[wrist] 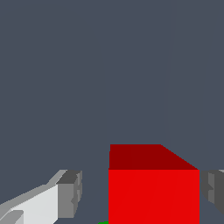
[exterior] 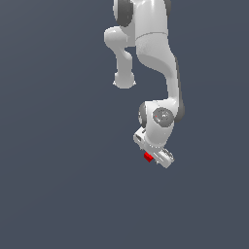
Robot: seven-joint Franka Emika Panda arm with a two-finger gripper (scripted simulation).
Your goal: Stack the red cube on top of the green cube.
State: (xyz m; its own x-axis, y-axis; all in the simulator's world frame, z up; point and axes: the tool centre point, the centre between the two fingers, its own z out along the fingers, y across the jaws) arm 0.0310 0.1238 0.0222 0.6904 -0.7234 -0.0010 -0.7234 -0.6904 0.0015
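The tool has its fingers apart, with the red cube between them: one pad stands clear, the other looks about touching. A sliver of the green cube peeks from beside the red, so the stack is not yet made; grasp, lift and placing remain. Both cubes are plain, flat-faced and sharp-edged, on a matte slate worktop.
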